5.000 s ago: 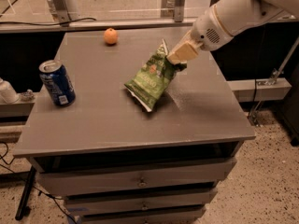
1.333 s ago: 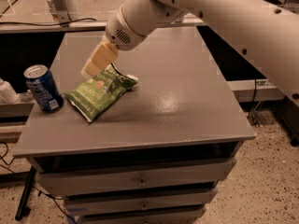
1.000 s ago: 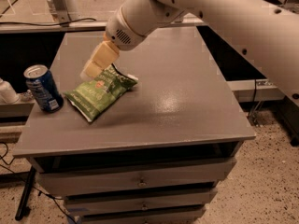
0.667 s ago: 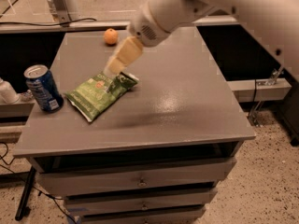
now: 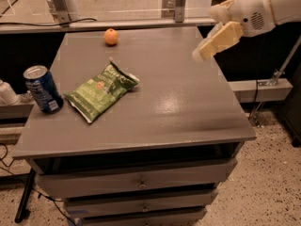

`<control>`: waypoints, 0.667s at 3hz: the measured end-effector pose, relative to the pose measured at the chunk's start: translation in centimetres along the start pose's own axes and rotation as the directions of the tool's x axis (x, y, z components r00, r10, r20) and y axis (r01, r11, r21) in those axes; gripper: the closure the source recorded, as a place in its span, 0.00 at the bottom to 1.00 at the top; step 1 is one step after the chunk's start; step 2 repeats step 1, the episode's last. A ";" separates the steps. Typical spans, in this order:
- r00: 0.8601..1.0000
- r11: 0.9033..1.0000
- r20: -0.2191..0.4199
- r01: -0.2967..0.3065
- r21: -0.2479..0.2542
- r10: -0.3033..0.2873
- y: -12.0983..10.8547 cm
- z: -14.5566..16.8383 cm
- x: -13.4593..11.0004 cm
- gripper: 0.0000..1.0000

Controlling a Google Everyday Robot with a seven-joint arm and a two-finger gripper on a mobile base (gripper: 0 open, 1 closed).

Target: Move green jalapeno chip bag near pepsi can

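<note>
The gripper (image 5: 203,53) is hovering empty above the desk's (image 5: 188,112) edge; it is open. Well apart from it, across the desk, the green jalapeno chip bag (image 5: 101,92) is lying just beside the pepsi can (image 5: 43,89), so the task is looking done.

The grey tabletop (image 5: 178,102) is carrying the green jalapeno chip bag (image 5: 101,92) lying flat left of centre, the pepsi can (image 5: 43,89) standing just beside it, and an orange (image 5: 111,36) sitting near the back, while the claw (image 5: 198,55) is hovering above its right side.
</note>
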State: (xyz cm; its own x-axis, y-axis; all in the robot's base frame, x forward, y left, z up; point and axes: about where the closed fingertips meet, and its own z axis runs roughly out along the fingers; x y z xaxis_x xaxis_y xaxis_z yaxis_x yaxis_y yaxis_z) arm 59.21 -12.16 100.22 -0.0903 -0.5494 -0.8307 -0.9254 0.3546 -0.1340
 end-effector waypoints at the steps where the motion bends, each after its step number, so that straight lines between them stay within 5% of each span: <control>1: 1.000 1.000 0.025 0.004 0.020 -0.005 -0.5 -1.4 -0.7 0.00; 2: 1.000 1.000 0.025 0.004 0.020 -0.005 -0.5 -1.4 -0.7 0.00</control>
